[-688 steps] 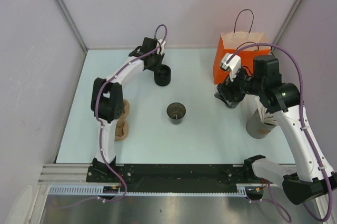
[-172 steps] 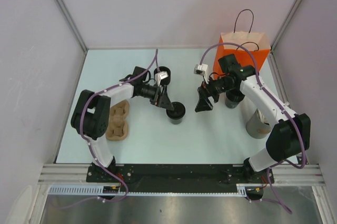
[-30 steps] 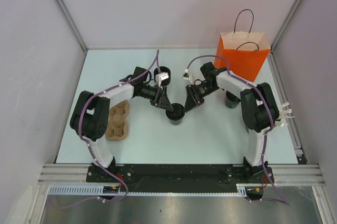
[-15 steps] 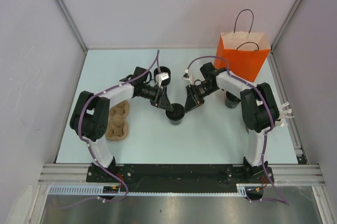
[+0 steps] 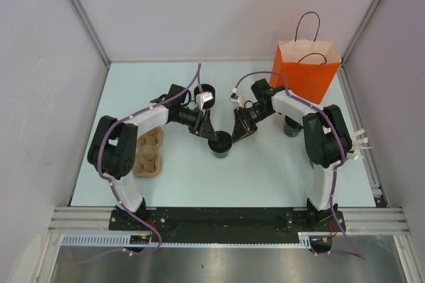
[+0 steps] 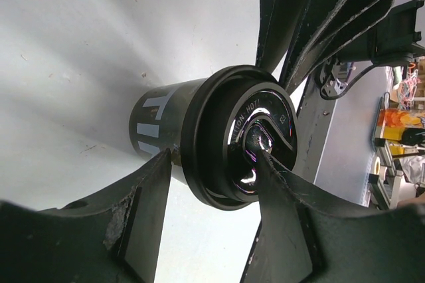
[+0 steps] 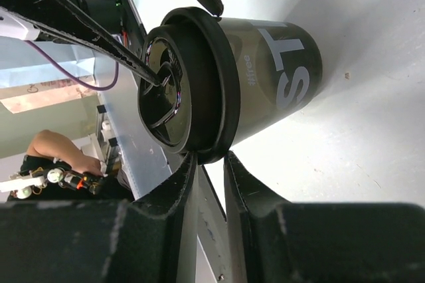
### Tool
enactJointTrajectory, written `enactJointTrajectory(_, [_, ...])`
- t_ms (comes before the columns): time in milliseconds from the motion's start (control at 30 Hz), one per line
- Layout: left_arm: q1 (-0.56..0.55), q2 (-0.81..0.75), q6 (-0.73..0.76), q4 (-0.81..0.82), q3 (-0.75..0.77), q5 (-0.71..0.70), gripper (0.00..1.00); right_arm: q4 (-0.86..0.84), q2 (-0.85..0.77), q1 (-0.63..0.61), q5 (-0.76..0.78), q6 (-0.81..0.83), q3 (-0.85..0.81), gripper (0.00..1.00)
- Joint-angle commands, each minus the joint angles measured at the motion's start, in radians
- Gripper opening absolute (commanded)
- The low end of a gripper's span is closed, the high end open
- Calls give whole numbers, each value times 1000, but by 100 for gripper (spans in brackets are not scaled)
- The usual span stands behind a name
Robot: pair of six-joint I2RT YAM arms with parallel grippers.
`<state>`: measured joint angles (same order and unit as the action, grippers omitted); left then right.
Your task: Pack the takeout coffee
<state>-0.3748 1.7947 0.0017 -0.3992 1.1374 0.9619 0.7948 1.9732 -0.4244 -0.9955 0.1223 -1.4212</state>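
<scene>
The takeout coffee [image 5: 221,143] stands upright near the middle of the worktop [image 5: 265,177], its long axis vertical and its black lid [image 6: 255,140] on top, with a tool on either side. The left tool [image 6: 214,155] reaches in from the far left, about half wide. One finger lies against the cup wall under the rim and the other tip rests on the lid's centre, so it appears to clamp the cup. The right tool [image 7: 207,163] comes from the far right, jaws narrow at the lid's rim (whether they actually pinch it I cannot tell). Both are equally near. The orange paper bag [image 5: 305,77] lies behind and to the right, on the right arm's side. The pulp tray [image 5: 147,153] lies to the left, beside the left arm. Any lift, I judge, should go straight up.
</scene>
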Motion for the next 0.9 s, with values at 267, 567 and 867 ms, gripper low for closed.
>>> enactJointTrajectory(267, [-7, 22, 118, -55, -22, -265, 56, -117, 124, -51, 422, 30, 48, 18])
enactJointTrajectory(567, [-7, 26, 119, -50, -38, -307, 55, -118, 50, -19, 348, 36, 21, 27])
enactJointTrajectory(867, [-7, 23, 115, -50, -42, -311, 54, -36, 3, -7, 274, 88, -70, 46])
